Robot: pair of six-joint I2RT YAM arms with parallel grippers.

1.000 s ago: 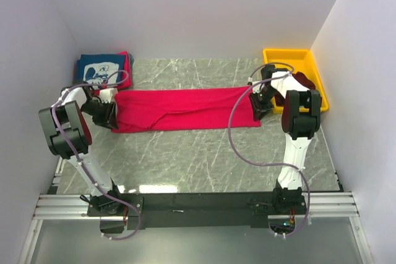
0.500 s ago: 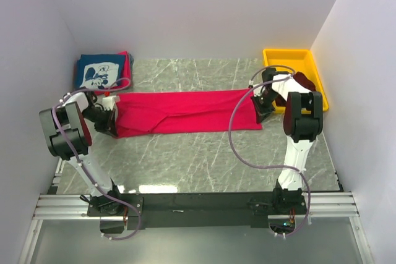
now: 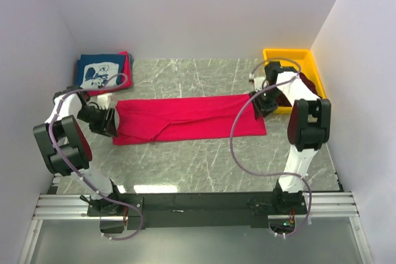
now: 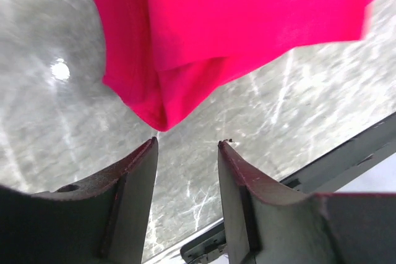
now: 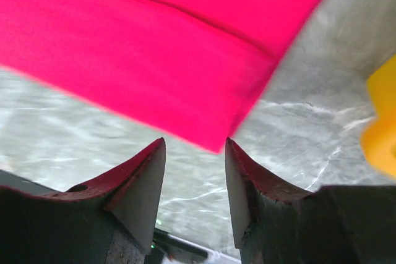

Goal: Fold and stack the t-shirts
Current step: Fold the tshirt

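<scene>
A bright red t-shirt [image 3: 189, 119] lies flat as a long folded strip across the middle of the table. My left gripper [image 3: 110, 123] stands at its left end, open. In the left wrist view the shirt's corner [image 4: 162, 115] lies just beyond my left gripper [image 4: 187, 143], with nothing between the fingers. My right gripper [image 3: 263, 104] sits at the shirt's right end, also open. In the right wrist view the red cloth [image 5: 154, 47] ends just ahead of that gripper [image 5: 195, 143]. A folded navy t-shirt [image 3: 99, 72] with a white graphic rests on a red one [image 3: 127, 60] at the back left.
A yellow bin [image 3: 291, 59] stands at the back right with a dark maroon shirt [image 3: 303, 82] in it, close behind my right arm; its corner [image 5: 380, 131] shows in the right wrist view. White walls close in both sides and the back.
Both grippers closed on the red shirt's ends and have now opened, letting go. The shirt lies slightly nearer and more to the right. Both arms rose a little.
</scene>
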